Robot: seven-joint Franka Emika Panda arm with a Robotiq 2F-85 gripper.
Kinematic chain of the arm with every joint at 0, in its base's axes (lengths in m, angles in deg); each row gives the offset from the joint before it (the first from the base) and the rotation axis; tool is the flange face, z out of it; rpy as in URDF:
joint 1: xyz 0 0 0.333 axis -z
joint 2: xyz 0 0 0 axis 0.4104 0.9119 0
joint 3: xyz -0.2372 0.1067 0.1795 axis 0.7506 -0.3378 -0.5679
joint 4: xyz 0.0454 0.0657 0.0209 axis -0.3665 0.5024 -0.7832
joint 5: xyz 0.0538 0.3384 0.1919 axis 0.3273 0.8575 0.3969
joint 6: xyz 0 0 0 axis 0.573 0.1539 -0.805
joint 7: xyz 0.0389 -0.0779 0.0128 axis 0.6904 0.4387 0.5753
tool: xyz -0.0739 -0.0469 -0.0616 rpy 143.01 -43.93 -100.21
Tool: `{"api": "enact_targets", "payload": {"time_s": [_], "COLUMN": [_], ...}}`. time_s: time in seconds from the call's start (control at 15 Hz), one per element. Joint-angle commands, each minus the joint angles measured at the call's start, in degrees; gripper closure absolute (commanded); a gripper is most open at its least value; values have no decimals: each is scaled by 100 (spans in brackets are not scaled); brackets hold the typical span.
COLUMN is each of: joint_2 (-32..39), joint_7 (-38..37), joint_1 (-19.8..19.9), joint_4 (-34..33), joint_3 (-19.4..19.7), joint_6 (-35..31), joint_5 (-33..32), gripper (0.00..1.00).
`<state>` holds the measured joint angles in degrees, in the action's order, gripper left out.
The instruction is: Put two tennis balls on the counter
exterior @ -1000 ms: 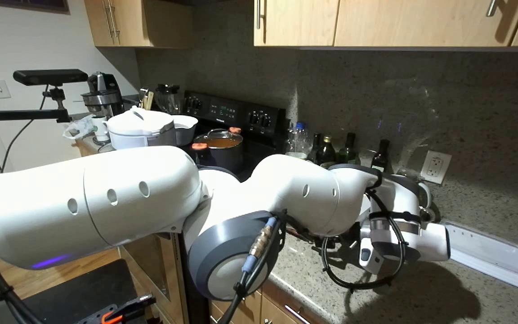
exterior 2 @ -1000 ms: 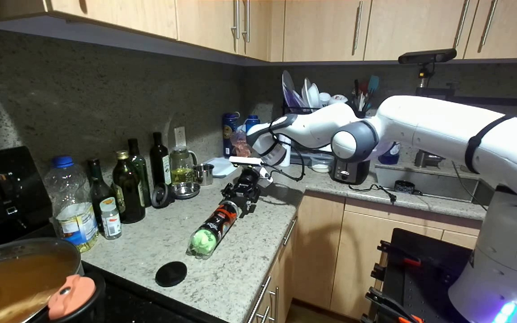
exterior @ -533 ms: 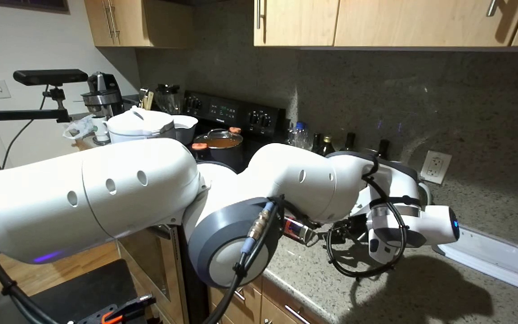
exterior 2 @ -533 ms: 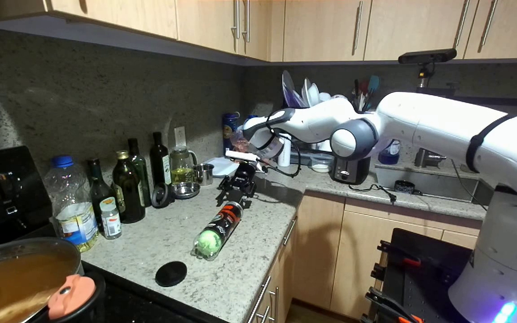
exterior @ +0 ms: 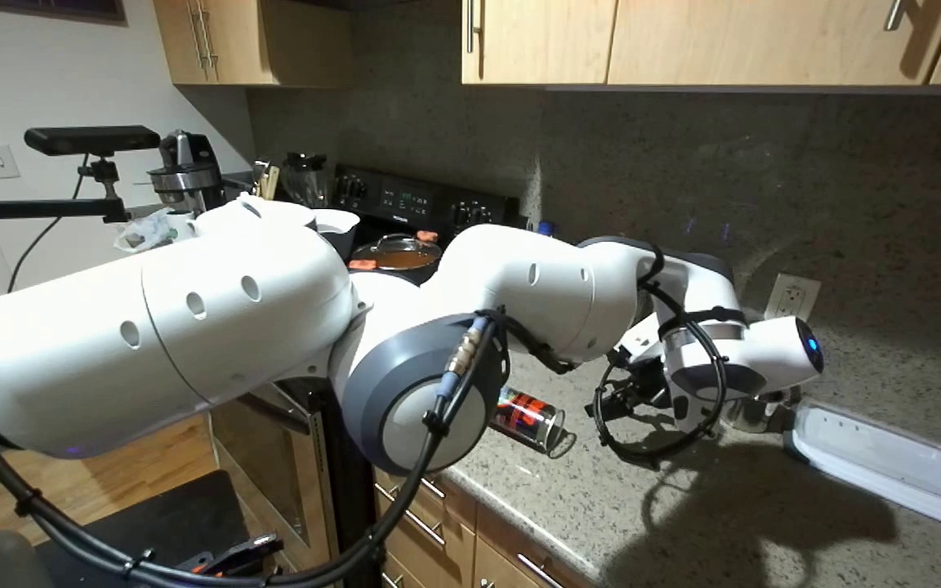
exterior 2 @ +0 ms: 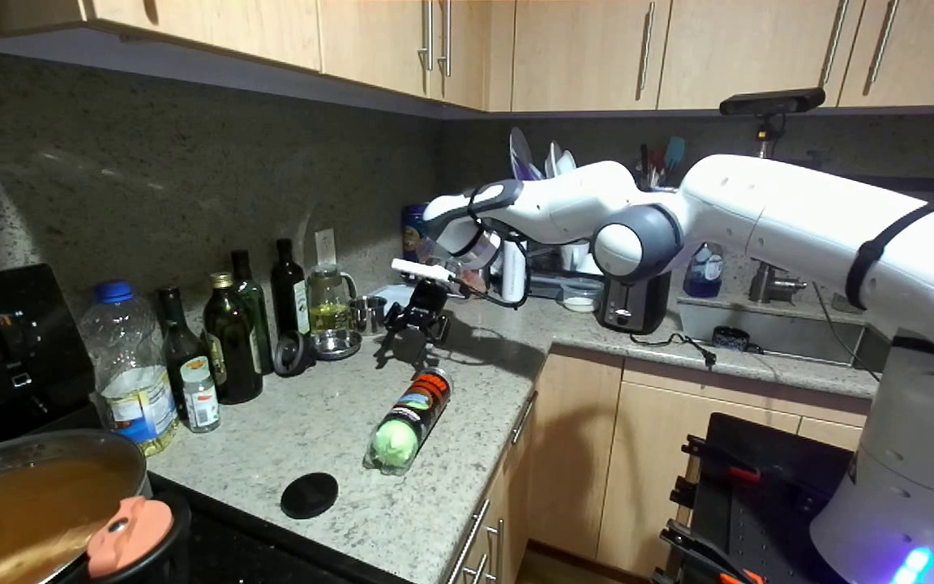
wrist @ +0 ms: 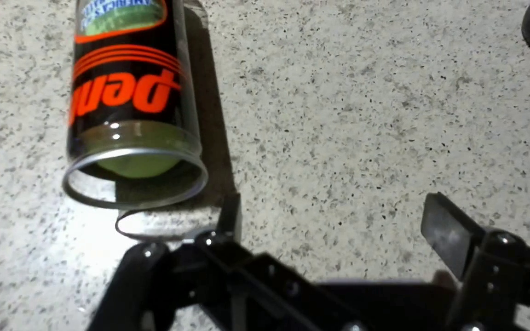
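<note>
A clear tennis-ball can with a black and orange label lies on its side on the speckled counter. One yellow-green tennis ball shows at its closed end. Another tennis ball sits inside near the open mouth in the wrist view. The label hides what lies between. The can also shows in an exterior view, partly behind the arm. My gripper is open and empty, with bare counter between its fingers. It is above the counter, beside and behind the can's open end, apart from it.
A black lid lies near the stove. Along the wall stand an oil bottle with a blue cap, dark bottles, a small jar and metal bowls. A pot stands on the stove. The counter's front edge is close to the can.
My gripper was at the can's open end; it has moved up and back, away from the can. The can has shifted and turned slightly toward the counter's front edge.
</note>
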<state>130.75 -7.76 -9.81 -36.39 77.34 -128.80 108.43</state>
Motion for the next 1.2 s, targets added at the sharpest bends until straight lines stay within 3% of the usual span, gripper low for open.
{"api": "enact_targets", "payload": {"time_s": [0.0, 0.33, 0.93, 1.07, 1.13], "joint_2": [-485, -955, -2380, -2645, -2834], "joint_7": [80, 215, 35, 301, 332], "joint_1": [-251, -625, -1590, -1681, -1403], "joint_4": [489, 853, 2687, 3147, 3370], "joint_3": [184, 442, 1133, 1111, 542], "joint_6": [-188, -308, -577, -595, -740], "joint_5": [-173, -435, -973, -818, -1172], "gripper": [0, 0, 0, 0, 0]}}
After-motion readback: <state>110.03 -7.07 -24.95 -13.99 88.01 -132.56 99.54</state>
